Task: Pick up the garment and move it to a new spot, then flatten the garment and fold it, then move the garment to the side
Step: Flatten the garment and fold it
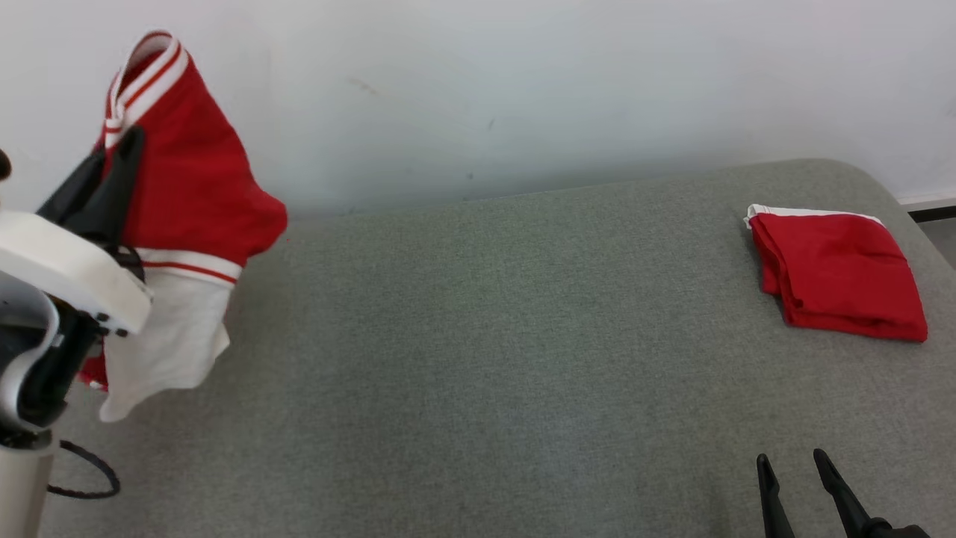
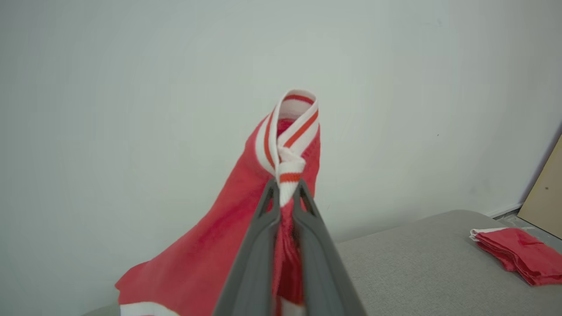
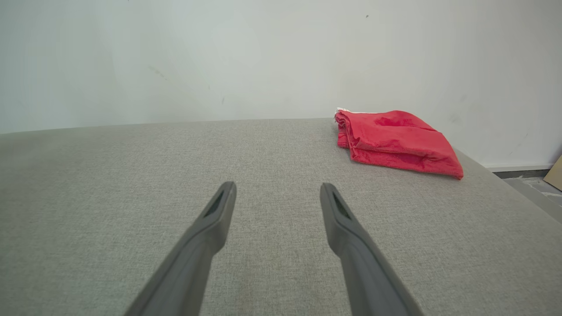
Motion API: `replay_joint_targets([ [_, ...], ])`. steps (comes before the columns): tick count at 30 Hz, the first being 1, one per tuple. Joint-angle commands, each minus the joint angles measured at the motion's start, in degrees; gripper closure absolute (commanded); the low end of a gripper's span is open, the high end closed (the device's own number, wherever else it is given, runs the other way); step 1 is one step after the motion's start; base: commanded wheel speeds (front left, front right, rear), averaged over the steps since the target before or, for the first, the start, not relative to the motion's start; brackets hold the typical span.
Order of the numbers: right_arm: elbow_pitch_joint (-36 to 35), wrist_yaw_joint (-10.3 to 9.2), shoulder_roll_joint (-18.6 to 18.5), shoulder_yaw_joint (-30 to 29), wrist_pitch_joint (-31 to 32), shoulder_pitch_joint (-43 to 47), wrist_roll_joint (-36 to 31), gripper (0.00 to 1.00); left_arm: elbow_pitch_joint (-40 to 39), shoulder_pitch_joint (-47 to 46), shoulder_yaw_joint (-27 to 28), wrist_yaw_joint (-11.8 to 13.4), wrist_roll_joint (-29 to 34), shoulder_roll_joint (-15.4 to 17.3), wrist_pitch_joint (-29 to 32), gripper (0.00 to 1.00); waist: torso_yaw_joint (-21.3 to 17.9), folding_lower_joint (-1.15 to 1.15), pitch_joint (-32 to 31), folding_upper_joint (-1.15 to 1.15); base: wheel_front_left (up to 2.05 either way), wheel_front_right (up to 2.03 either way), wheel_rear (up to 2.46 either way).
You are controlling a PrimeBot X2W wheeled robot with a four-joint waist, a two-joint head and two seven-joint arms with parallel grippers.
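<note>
One garment hem (image 2: 293,127) in left hand (image 2: 286,186)

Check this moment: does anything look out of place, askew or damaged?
Nothing damaged or spilled. The red-and-white garment hangs bunched from the left tool, pinched at its striped trim, as expected mid-carry. A folded red garment lies neatly on the grey cushioned surface; the right tool is open and empty.

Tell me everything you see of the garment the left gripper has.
The garment is soft red fabric with a white lower panel and white bands striped red. It hangs bunched from the left gripper, which is shut on a striped band near its top, a loop of band poking up past it. It dangles over the left end of the grey cushion; whether the white hem touches it is unclear.
</note>
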Motion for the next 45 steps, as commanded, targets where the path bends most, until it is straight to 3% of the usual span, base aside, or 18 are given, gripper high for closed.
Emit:
replay_joint_targets([
  [1,0.2,-0.12,-0.1,0.0,-0.2,-0.3,0.2,0.0,-0.2,-1.0,0.2,-0.3,-0.2,0.9,0.8,1.0,-0.1,0.0,0.0,0.0,0.0,0.0,0.0],
  [5,0.4,-0.12,0.0,0.4,-0.2,0.0,0.3,0.0,0.3,-1.7,-1.0,-0.4,-0.3,1.3,3.2,1.0,-0.3,0.0,0.1,0.0,0.0,0.0,0.0],
  [10,0.6,-0.12,0.1,1.0,-0.2,-1.2,0.7,0.0,1.7,0.9,-5.1,-0.3,-0.7,-2.1,4.7,1.0,-0.9,0.0,0.8,0.0,0.0,0.0,0.0],
  [21,0.8,-0.12,0.1,2.6,-0.2,-3.8,1.1,0.0,9.8,0.6,-18.3,-1.7,0.4,-17.5,1.0,1.0,-4.6,0.0,4.0,0.0,0.0,0.0,0.0],
  [29,1.4,-0.12,0.4,3.7,-0.2,-5.8,2.1,0.0,22.8,-5.2,-24.7,-2.0,3.2,-25.4,-4.5,1.0,-9.0,0.0,7.3,0.0,0.0,0.0,0.0],
  [32,1.7,-0.12,0.5,3.6,-0.2,-5.8,2.2,0.0,27.0,-7.0,-26.6,-1.8,2.8,-26.7,-7.4,0.73,-9.8,0.0,7.7,0.0,0.0,0.0,0.0],
  [33,1.8,-0.12,0.5,3.6,-0.2,-5.8,2.3,0.0,28.1,-7.5,-27.2,-1.6,2.5,-27.0,-8.5,0.57,-9.9,0.0,7.7,0.0,0.0,0.0,0.0],
  [34,1.8,-0.12,0.5,3.5,-0.2,-5.8,2.4,0.0,29.0,-8.0,-27.7,-1.3,2.4,-27.1,-9.8,0.0,-10.1,0.0,7.7,0.0,0.0,0.0,0.0],
  [45,1.7,-0.12,0.5,2.2,-0.2,-4.3,2.4,0.0,29.7,-7.2,-32.8,1.4,-2.9,-27.3,-19.2,0.0,-8.1,0.0,5.8,0.0,0.0,0.0,0.0],
])
